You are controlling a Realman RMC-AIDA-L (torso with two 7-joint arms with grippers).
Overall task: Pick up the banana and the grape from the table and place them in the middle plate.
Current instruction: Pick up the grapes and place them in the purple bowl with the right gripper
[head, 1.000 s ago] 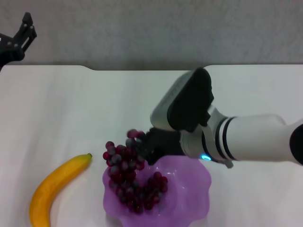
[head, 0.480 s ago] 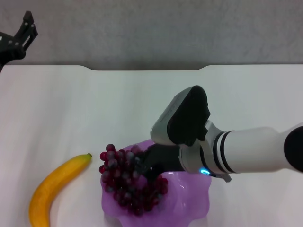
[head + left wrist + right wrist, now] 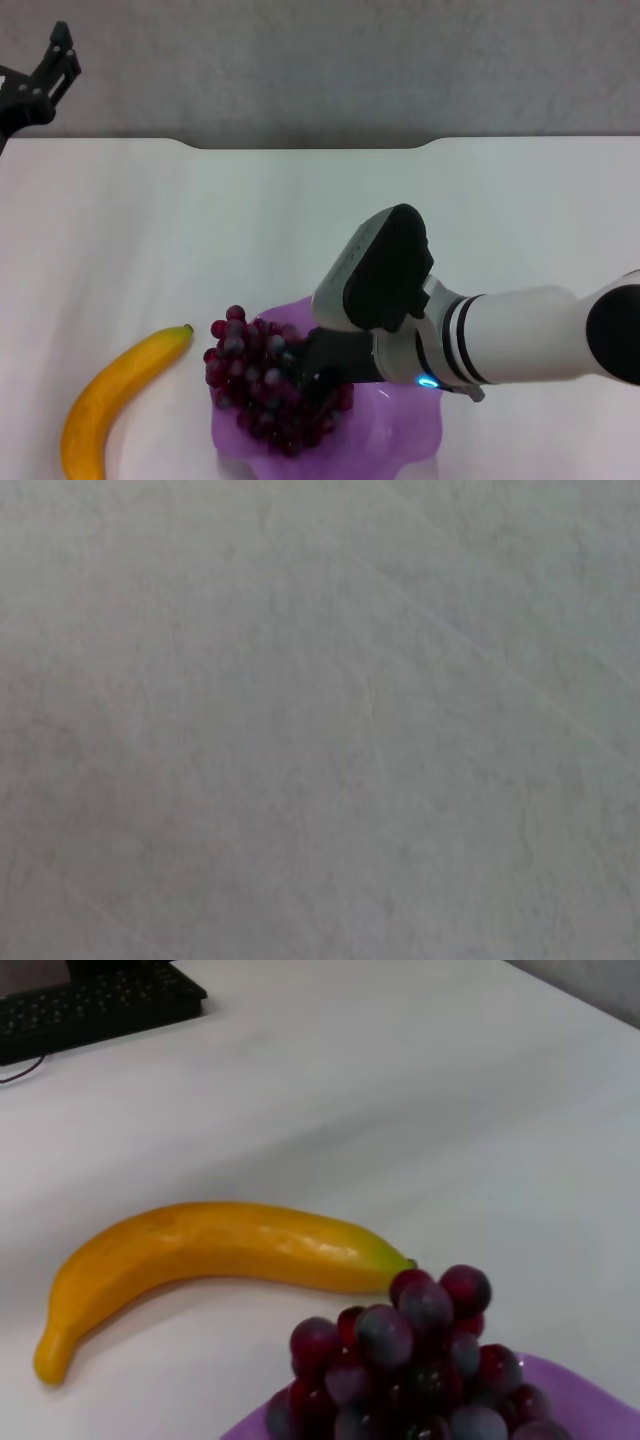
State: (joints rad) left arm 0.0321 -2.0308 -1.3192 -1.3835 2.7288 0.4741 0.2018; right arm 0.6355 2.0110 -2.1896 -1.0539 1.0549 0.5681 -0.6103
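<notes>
I am seeing the right gripper [image 3: 300,368] pinching the grape [image 3: 262,385] over the middle plate [image 3: 400,445], while only the right wrist view is showing a keyboard [image 3: 95,1005] beyond the banana [image 3: 215,1250].

Head view: the right gripper [image 3: 305,362] is buried in the grape [image 3: 262,390], fingertips hidden. The middle plate [image 3: 400,440] and the banana [image 3: 110,395] are cut off by the bottom edge. Upper left: the left gripper [image 3: 48,72] is partly out of frame. Left wrist view: only blurred grey surface.
</notes>
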